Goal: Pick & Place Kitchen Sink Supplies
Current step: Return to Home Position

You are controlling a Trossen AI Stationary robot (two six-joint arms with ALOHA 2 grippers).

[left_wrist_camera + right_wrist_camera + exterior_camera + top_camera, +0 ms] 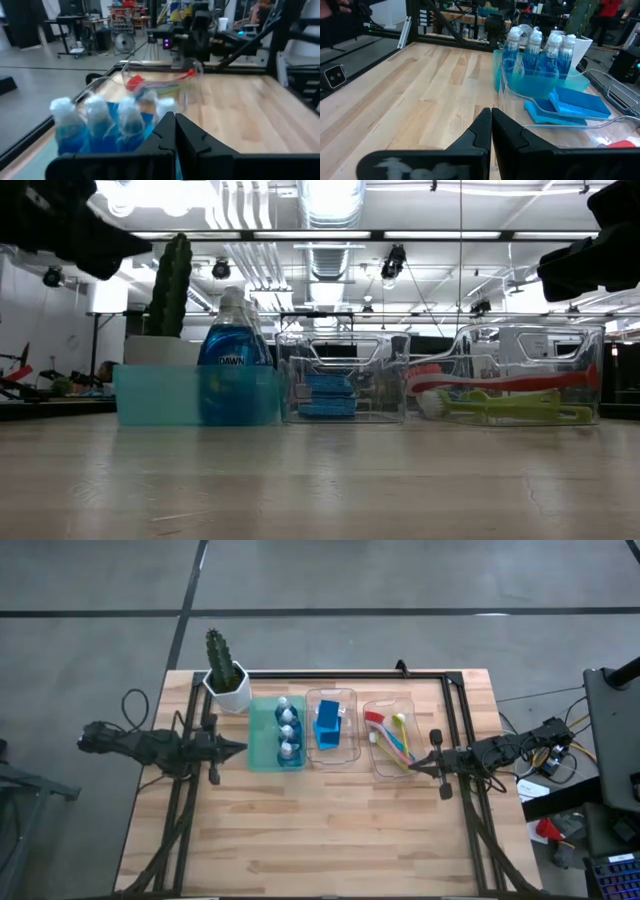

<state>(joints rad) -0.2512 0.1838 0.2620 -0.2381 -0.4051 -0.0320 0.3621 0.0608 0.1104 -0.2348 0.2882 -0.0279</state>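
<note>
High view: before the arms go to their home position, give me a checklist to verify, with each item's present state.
1. Four soap bottles upright in the green bin: ok.
2. Blue sponges inside the middle clear tray: ok.
3. Brushes inside the right clear tray: ok.
4. Left gripper, jaws shut, nothing held: ok.
5. Right gripper, jaws shut, nothing held: ok.
6. Both arms above the tray rims in the low view: ok.

4 bottles [288,732] in left tray [261,743]; sponges [328,726] middle; brushes [393,740] right.
</note>
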